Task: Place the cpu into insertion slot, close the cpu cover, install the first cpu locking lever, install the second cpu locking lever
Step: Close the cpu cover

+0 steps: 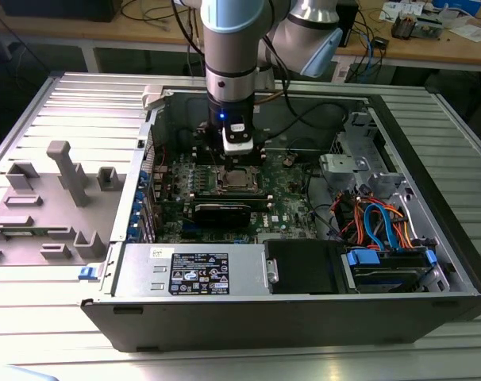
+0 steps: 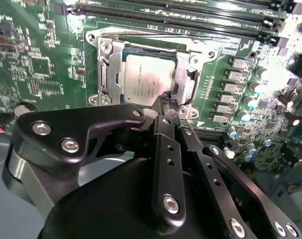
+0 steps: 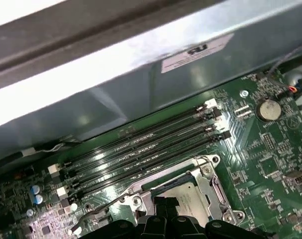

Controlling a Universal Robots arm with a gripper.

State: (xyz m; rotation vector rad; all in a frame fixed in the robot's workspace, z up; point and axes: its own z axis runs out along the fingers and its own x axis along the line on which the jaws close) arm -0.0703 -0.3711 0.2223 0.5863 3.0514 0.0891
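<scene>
Cpu [image 2: 145, 82] in the insertion slot [image 2: 107, 74], inside the open computer case [image 1: 264, 321]; claw [image 2: 167, 102] narrow just above it.

Light: falling brightly on the table [image 1: 50, 333]
Glare: washing out the case wall [image 3: 116, 55] in the first wrist view, bleaching the board edge [image 2: 289, 67] and glinting off the cpu [image 2: 146, 82] in the second wrist view
Shadow: pooling under the arm [image 1: 232, 48]

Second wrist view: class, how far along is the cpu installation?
Done: the cpu sits in the insertion slot, the cpu cover lying flat around it. In hand: the gripper, shut, is at the cover's edge. Left: whether the cover is locked down cannot be told.
</scene>
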